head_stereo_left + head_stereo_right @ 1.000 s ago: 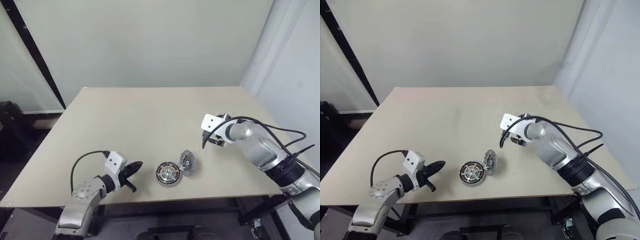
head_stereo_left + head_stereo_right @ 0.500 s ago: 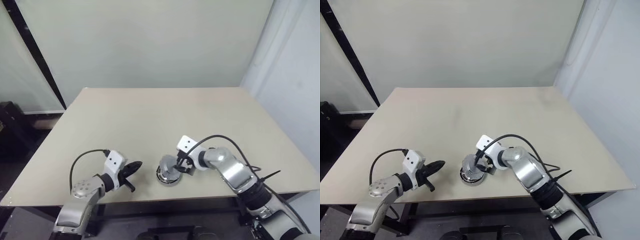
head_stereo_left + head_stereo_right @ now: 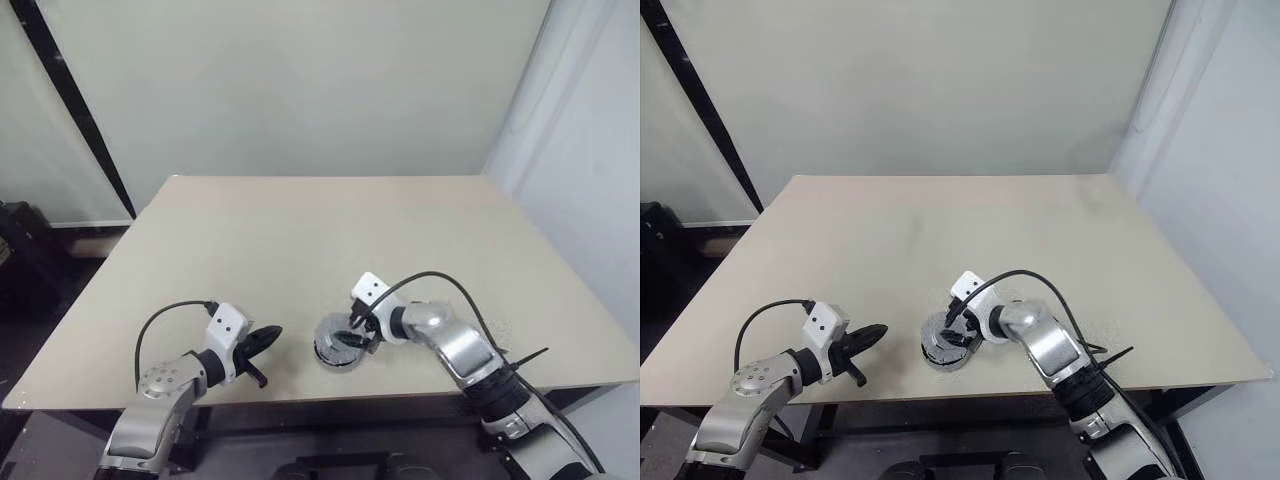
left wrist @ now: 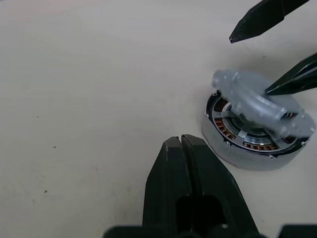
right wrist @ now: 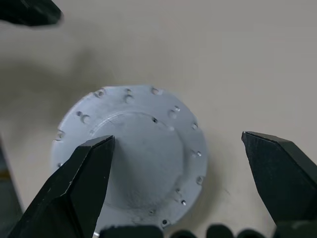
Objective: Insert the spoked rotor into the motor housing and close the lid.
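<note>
While the left gripper [image 3: 268, 338] is parked near the front edge of the bench [image 3: 300, 230], jaws pressed together and empty, the motor housing [image 4: 247, 148] is seen just beside it, copper windings showing. A grey lid [image 4: 255, 101] is tilted across the housing's top, not yet seated. The right gripper [image 5: 178, 148] is poised over it, jaws spread wide to either side. The lid is judged rigid, smooth metal, likely slippery; its rim is best pinched at opposite edges.
</note>
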Action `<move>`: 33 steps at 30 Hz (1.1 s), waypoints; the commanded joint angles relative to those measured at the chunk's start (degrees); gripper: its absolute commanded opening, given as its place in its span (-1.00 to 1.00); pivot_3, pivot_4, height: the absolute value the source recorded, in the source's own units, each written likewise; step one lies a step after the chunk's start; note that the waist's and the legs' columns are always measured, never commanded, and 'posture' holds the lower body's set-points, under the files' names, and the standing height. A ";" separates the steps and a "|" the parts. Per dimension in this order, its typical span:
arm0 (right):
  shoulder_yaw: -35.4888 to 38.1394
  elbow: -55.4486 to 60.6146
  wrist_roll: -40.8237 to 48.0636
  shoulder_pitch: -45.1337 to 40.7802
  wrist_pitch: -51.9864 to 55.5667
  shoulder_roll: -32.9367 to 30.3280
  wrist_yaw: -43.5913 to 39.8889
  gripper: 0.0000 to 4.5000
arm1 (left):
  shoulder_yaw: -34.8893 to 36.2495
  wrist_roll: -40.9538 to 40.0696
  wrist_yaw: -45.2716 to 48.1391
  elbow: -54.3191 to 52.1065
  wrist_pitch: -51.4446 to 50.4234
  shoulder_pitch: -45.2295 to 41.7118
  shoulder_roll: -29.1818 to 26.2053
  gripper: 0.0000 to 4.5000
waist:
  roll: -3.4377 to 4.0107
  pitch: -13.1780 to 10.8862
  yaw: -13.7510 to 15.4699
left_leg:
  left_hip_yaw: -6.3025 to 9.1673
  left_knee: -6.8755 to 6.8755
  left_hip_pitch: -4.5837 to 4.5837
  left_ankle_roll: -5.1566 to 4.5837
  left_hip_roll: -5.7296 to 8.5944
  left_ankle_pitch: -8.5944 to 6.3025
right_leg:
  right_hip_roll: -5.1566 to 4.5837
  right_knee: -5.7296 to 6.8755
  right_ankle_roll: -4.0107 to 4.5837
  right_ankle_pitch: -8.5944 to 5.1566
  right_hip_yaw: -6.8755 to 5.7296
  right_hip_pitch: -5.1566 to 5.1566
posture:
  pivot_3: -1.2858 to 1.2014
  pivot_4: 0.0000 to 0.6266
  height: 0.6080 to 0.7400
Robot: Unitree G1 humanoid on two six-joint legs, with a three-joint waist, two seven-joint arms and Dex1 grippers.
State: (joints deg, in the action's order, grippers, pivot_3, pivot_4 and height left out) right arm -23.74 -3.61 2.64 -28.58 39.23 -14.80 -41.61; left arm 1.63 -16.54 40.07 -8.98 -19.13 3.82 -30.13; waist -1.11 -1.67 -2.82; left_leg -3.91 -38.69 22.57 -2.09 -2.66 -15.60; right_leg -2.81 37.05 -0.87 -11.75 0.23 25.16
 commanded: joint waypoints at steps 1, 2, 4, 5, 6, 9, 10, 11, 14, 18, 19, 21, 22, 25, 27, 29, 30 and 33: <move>3.37 -0.88 3.58 -1.03 -3.58 -0.86 -3.97 1.00 | 0.84 -0.13 0.01 -2.22 0.45 -1.18 -0.61 -1.00 | 0.00 0.00 -0.01 | -0.01 -0.01 0.00 0.00 0.00 0.00 | 0.00 0.00 0.00 0.00 0.01 0.00 | 0.03 -1.00 1.00; 3.71 -1.16 4.23 -1.02 -3.76 -0.92 -4.74 1.00 | 0.78 -0.12 0.06 -2.18 0.46 -1.27 -0.62 -1.00 | 0.00 0.00 -0.01 | -0.01 -0.01 0.00 0.00 0.01 0.00 | 0.00 0.00 0.00 0.00 0.02 0.00 | 0.03 -1.00 1.00; 4.22 -1.79 5.27 -0.82 -4.49 -0.84 -6.16 1.00 | 0.68 -0.11 0.14 -2.12 0.46 -1.41 -0.62 -1.00 | 0.00 0.00 -0.01 | 0.00 -0.01 0.00 0.00 0.00 0.00 | 0.00 0.00 0.00 0.00 0.01 0.00 | 0.03 -1.00 1.00; 4.08 -2.20 5.44 -0.70 -4.98 -0.92 -6.87 1.00 | 0.62 -0.09 0.20 -2.06 0.46 -1.50 -0.64 -1.00 | 0.00 0.00 -0.02 | 0.00 -0.01 0.00 0.00 0.00 0.00 | 0.01 0.01 0.00 0.00 0.01 0.00 | 0.03 -1.00 1.00; 3.59 -2.77 5.27 -0.54 -5.65 -1.13 -7.44 1.00 | 0.55 -0.07 0.27 -2.02 0.44 -1.59 -0.66 -1.00 | 0.00 0.00 -0.02 | 0.00 -0.01 -0.01 0.00 0.00 0.00 | 0.01 0.02 0.00 0.01 0.01 0.00 | 0.03 -1.00 1.00; 2.17 -4.94 4.06 -0.05 -8.34 -1.22 -8.48 1.00 | 0.41 -0.07 0.40 -2.03 0.36 -1.79 -0.70 -1.00 | 0.00 0.00 -0.01 | 0.00 -0.01 -0.02 0.00 0.00 0.00 | 0.01 0.03 0.00 0.01 0.01 -0.01 | 0.03 -1.00 1.00; 1.88 -5.64 3.91 0.04 -8.95 -1.04 -8.74 1.00 | 0.39 -0.08 0.45 -2.06 0.32 -1.82 -0.74 -1.00 | 0.00 0.00 -0.02 | 0.00 -0.02 -0.02 0.00 0.00 0.00 | 0.01 0.03 0.00 0.01 0.01 -0.01 | 0.03 -1.00 1.00; 1.61 -6.14 3.89 0.10 -9.33 -0.85 -8.96 1.00 | 0.38 -0.10 0.50 -2.11 0.28 -1.83 -0.77 -1.00 | 0.00 0.00 -0.01 | -0.01 -0.02 -0.02 0.00 0.00 0.00 | 0.01 0.03 0.00 0.01 0.02 -0.01 | 0.03 -1.00 1.00; 0.64 -7.33 3.41 0.21 -10.63 -0.29 -9.11 1.00 | 0.36 -0.13 0.70 -2.13 0.23 -1.83 -0.96 -1.00 | 0.00 0.00 -0.01 | -0.01 -0.03 -0.02 0.00 0.00 0.00 | 0.01 0.03 0.00 0.01 0.02 -0.01 | 0.03 -1.00 1.00; -0.84 -9.61 2.30 0.10 -13.06 0.31 -8.85 1.00 | 0.39 -0.20 0.94 -2.35 0.02 -1.80 -1.29 -1.00 | 0.01 0.01 -0.01 | -0.01 -0.07 -0.02 0.00 0.00 0.00 | 0.01 0.07 0.00 0.01 0.02 -0.02 | 0.03 -1.00 1.00; -1.10 -10.12 1.92 0.05 -13.74 0.46 -8.76 1.00 | 0.42 -0.22 0.99 -2.37 -0.03 -1.82 -1.37 -1.00 | 0.00 0.01 -0.01 | -0.01 -0.08 -0.02 0.00 0.00 0.00 | 0.01 0.07 0.00 0.01 0.02 -0.02 | 0.03 -1.00 1.00; -1.48 -10.85 1.06 -0.06 -14.82 0.63 -8.45 1.00 | 0.45 -0.22 1.10 -2.38 -0.12 -1.88 -1.54 -1.00 | 0.01 0.00 -0.01 | 0.00 -0.10 -0.02 0.00 0.00 0.00 | 0.01 0.10 0.00 0.01 0.02 -0.03 | 0.03 -1.00 1.00; -1.63 -11.16 0.60 -0.09 -15.36 0.70 -8.25 1.00 | 0.45 -0.21 1.14 -2.38 -0.15 -1.91 -1.62 -1.00 | 0.01 0.00 -0.01 | -0.01 -0.12 -0.02 0.00 0.00 0.00 | 0.01 0.11 0.01 0.01 0.03 -0.03 | 0.03 -1.00 1.00; -1.45 -11.82 0.25 -0.04 -16.01 1.11 -7.72 0.73 | 0.47 -0.23 1.27 -2.35 -0.27 -2.06 -1.79 -1.00 | 0.01 0.00 -0.01 | -0.01 -0.17 -0.03 0.00 0.00 0.00 | 0.01 0.20 0.00 0.01 0.04 -0.02 | 0.03 -1.00 1.00; -1.34 -11.53 0.06 -0.02 -15.69 1.28 -7.74 0.45 | 0.42 -0.18 1.36 -2.30 -0.33 -2.21 -1.83 -1.00 | 0.01 0.01 -0.01 | -0.02 -0.23 -0.04 0.00 0.00 0.00 | 0.01 0.33 0.00 0.01 0.06 0.01 | 0.03 -1.00 1.00; -1.55 -10.67 -0.23 -0.21 -14.23 1.29 -7.89 0.44 | 0.27 -0.13 1.43 -2.17 -0.34 -2.39 -1.83 -1.00 | 0.01 0.00 -0.01 | -0.03 -0.31 -0.06 0.01 0.00 0.00 | 0.01 0.48 -0.01 0.00 0.07 0.04 | 0.03 -1.00 1.00; -1.76 -10.25 -0.45 -0.39 -13.41 1.24 -7.95 0.44 | 0.18 -0.11 1.45 -2.09 -0.33 -2.49 -1.81 -1.00 | 0.01 0.00 0.00 | -0.02 -0.34 -0.07 0.01 0.00 0.01 | 0.01 0.53 0.00 0.00 0.07 0.03 | 0.03 -1.00 1.00; -2.66 -9.43 -1.76 -1.06 -11.86 0.99 -7.94 0.44 | -0.07 -0.07 1.50 -1.89 -0.32 -2.78 -1.68 -1.00 | 0.02 0.00 0.00 | -0.01 -0.42 -0.08 0.00 0.00 0.02 | 0.01 0.62 0.01 0.00 0.07 0.03 | 0.03 -1.00 1.00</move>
State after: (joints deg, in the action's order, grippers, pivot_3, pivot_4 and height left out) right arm -26.09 -15.16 1.64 -28.45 26.53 -13.59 -49.55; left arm 1.39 -16.53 41.35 -8.98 -19.65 2.35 -31.48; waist -1.09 -1.68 -2.82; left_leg -3.93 -39.13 22.50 -2.09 -2.66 -15.58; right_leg -2.80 37.68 -0.86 -11.75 0.31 25.19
